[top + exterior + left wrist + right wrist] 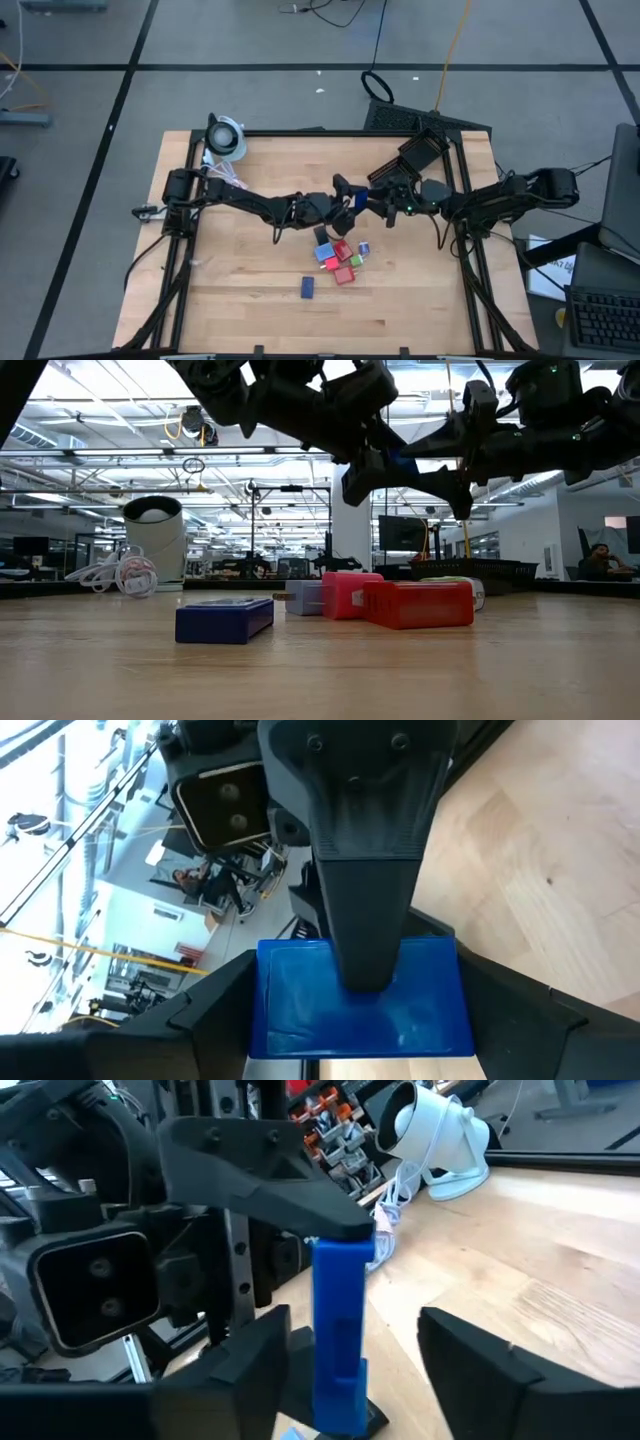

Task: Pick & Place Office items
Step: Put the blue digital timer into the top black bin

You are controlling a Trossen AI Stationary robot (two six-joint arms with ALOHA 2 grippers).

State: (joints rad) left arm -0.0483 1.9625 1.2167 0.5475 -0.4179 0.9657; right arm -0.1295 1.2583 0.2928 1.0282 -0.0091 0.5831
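The left end effector [345, 196] is raised above the desk [240, 300], just behind the cluster of office items [340, 258], and is closed on a blue block [358, 200]. In the left wrist view the blue block [360, 1000] sits flat between the two dark fingers, one finger [365, 890] of the right end effector in front of its broad face. The right wrist view shows the same blue block [340, 1330] edge-on, its long axis standing upright, gripped at the top by a left-arm finger [260, 1180].

The right end effector [385, 205] is immediately on the far side of the block from the left one, also airborne. Its own fingers [490, 1370] stand spread, one facing each of the block's broad faces, not visibly touching it. Judgement: this reads as a handover in mid-air; the block lies directly ahead of the right end effector and between its open fingers, so closing across the thin dimension appears to be what the next move calls for. Contact cannot be confirmed from these views.

Remaining items rest on the desk below the meeting point: a separate blue block [225, 620] lies flat nearest the front edge, apart from the cluster; red blocks [415, 603] and a pale one [305, 598] sit close together. A white round device [226, 137] and coiled cable [115, 573] stand well behind and left of the cluster.
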